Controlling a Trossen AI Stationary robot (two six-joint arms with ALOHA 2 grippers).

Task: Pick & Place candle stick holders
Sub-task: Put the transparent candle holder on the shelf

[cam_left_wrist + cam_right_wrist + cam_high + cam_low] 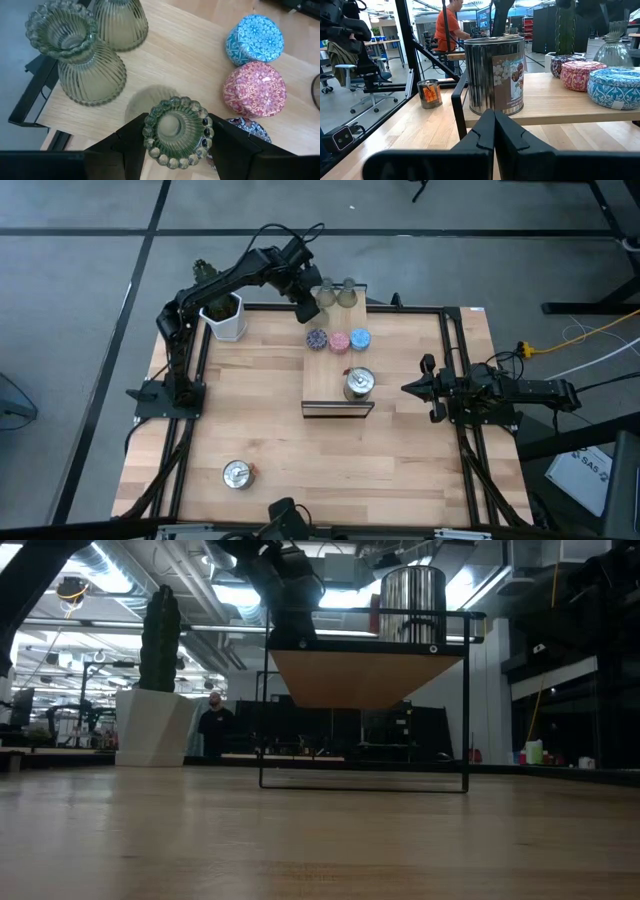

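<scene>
My left gripper [305, 308] is over the far left end of the raised wooden board [330, 365], partly open around an olive-green bell-shaped holder [177, 131]. Two more green holders [90, 55] [120, 22] stand on the board's far end. The blue [255, 37], pink [255, 90] and purple [247, 127] low round holders sit in a row on the board. One silver holder [358, 383] stands near the board's near end, and another [238, 474] stands on the table at the near left. My right gripper [425, 388] waits shut to the right of the board. My left gripper is around the green holder's beaded top rim [150, 135], one finger [131, 142] on each side. The fingers come from above, pointing down. The holder is upright with its open top up, and its shadow lies on the board beneath it.
A cactus in a white pot [222, 315] stands on the table's far left corner, close to my left arm. The board rests on a black metal frame [365, 780]. A person [451, 22] stands in the room beyond the table.
</scene>
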